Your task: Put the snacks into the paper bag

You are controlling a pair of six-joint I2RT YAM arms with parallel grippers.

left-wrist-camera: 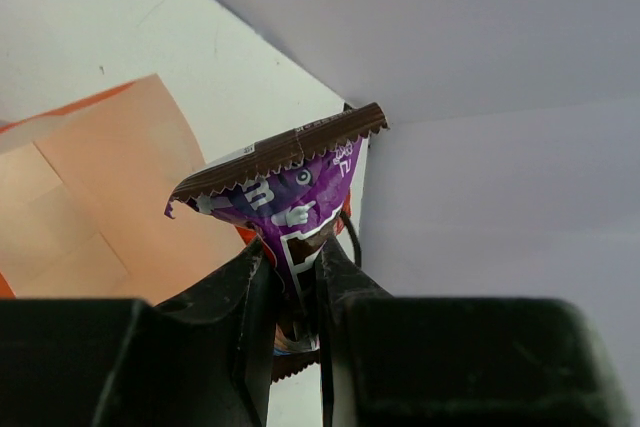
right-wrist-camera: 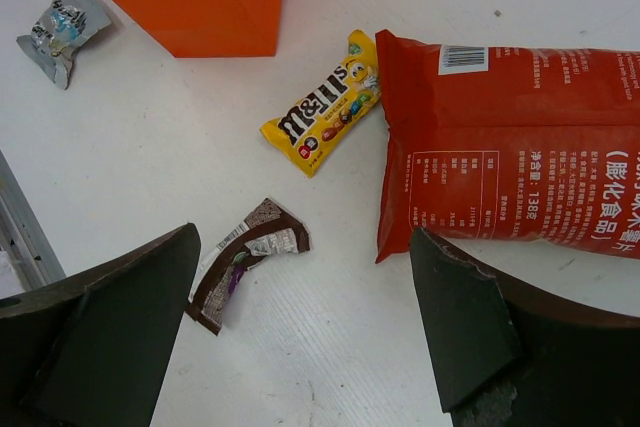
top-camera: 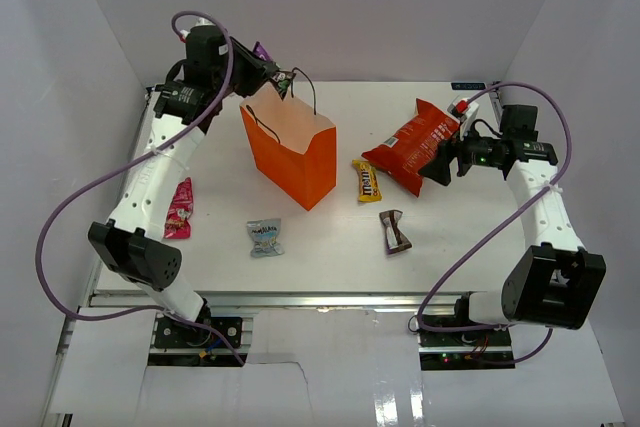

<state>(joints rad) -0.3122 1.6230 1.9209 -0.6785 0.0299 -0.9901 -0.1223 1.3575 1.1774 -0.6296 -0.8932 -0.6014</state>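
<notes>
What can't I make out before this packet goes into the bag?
Floor of the paper bag: top view, hidden by its own walls; contents unknown.
Lower end of the purple packet: left wrist view, buried in the left gripper.
Far end of the red chip bag: right wrist view, cut by the right edge.
Print on the pink wrapper: top view, too small.

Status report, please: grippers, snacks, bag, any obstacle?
Left gripper: jaws shut on purple packet, at orange paper bag mouth. Right gripper: jaws open beside red chip bag. Mouth unobstructed.
</notes>
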